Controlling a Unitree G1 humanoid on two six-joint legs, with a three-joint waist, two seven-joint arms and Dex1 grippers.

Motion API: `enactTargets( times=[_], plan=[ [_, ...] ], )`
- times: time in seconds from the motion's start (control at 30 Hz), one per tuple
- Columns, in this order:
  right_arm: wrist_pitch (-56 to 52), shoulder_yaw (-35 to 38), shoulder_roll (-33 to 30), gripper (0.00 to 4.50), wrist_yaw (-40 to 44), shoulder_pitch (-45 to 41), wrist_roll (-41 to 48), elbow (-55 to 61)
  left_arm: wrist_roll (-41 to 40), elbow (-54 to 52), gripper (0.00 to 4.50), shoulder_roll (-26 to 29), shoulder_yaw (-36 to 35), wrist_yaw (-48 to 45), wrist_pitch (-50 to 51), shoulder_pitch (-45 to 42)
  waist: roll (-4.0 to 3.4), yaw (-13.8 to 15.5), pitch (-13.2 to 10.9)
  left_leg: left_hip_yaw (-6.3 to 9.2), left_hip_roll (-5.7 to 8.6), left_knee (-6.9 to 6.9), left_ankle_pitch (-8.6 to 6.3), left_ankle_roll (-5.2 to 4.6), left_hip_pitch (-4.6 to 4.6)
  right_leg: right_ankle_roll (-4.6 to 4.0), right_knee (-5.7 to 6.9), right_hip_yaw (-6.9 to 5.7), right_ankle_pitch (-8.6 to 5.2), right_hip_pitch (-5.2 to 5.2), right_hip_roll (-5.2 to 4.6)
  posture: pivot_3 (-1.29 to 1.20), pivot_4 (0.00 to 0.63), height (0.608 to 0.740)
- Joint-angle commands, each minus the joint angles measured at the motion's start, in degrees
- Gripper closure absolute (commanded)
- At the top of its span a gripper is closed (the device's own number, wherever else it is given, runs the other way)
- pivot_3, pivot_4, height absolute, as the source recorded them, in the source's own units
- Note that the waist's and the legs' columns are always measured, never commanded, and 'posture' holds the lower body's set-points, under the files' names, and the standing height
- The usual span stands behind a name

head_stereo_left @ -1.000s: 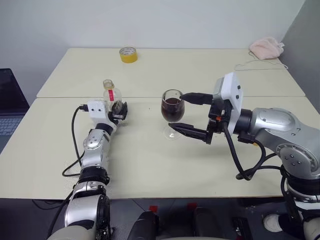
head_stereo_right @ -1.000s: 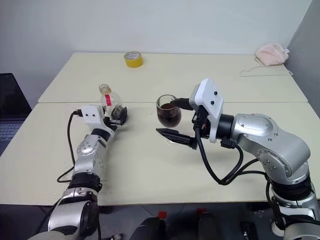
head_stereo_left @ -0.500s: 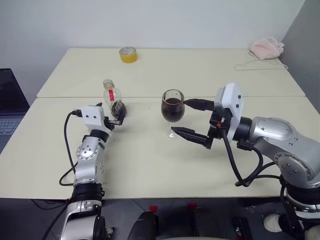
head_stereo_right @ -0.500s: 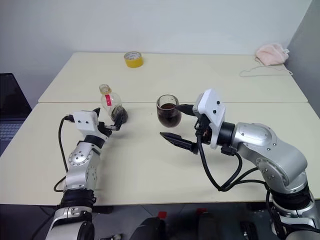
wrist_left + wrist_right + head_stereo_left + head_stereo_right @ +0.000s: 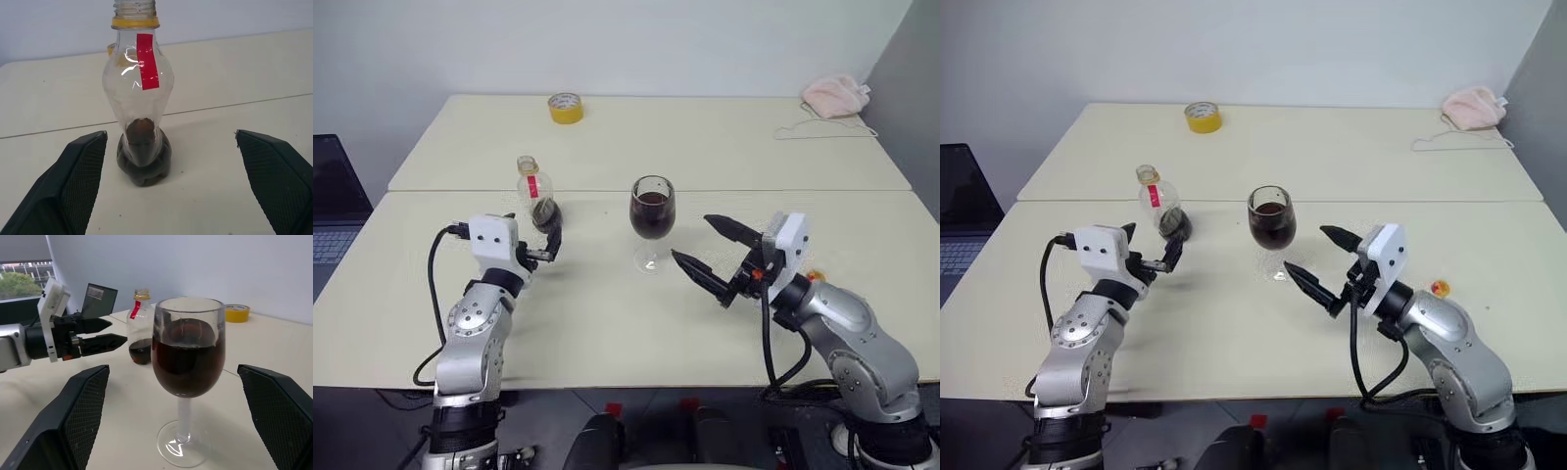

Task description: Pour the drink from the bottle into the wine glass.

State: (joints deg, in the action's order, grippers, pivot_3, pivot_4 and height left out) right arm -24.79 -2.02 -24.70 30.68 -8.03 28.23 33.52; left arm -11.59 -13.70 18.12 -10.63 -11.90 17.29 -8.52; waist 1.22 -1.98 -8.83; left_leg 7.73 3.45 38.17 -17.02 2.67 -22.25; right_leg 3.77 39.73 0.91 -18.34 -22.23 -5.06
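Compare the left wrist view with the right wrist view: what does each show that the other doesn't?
Left wrist only: the bottle's open mouth close up, no cap on it.

Right wrist only: the wine glass about two-thirds full of dark drink, a yellow tape roll, a laptop, and the right tool's fingers apart, clear of the glass.

Both: the bottle with a red strip, a little drink at its bottom, upright on the table.
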Motion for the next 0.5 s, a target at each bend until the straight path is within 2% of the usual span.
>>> enactTargets(
  times=[0.03,0.13,0.37,0.5],
  plan=[
    [6.27,-0.26,1.69,0.00,-0.88,1.93,-4.60,-4.28,0.46,-3.95,0.04,-1.14,0.03,-0.02,-3.96,2.57,0.00,0.03,0.00,-0.03,0.00,-0.06,0.00,0.00,0.10,0.00,-0.08,0.01,0.00,0.07,0.00,0.00,0.150,0.740],
    [11.03,-0.29,4.61,0.00,-3.20,3.07,-8.34,-9.29,0.69,-2.95,0.04,-1.84,0.01,-0.54,-7.06,3.75,-0.01,0.23,-0.01,-0.06,-0.03,-0.14,0.00,0.00,0.25,0.00,-0.20,0.03,0.00,0.21,0.00,0.00,0.150,0.740],
    [23.13,1.81,15.72,0.00,-14.63,1.98,-16.51,-24.57,1.39,2.02,0.04,-3.65,-0.05,0.51,-9.88,5.61,-0.04,0.17,0.00,-0.12,-0.02,-0.20,0.00,0.00,0.37,0.00,-0.20,0.09,0.00,0.26,0.00,0.00,0.150,0.740],
    [26.01,2.51,18.19,0.00,-17.10,0.33,-17.98,-29.48,1.44,5.47,0.04,-4.44,-0.38,0.82,-11.03,4.86,-0.04,0.14,0.00,-0.11,-0.02,-0.19,0.00,0.00,0.38,0.00,-0.20,0.08,0.00,0.25,0.01,0.00,0.150,0.740]
  ],
)
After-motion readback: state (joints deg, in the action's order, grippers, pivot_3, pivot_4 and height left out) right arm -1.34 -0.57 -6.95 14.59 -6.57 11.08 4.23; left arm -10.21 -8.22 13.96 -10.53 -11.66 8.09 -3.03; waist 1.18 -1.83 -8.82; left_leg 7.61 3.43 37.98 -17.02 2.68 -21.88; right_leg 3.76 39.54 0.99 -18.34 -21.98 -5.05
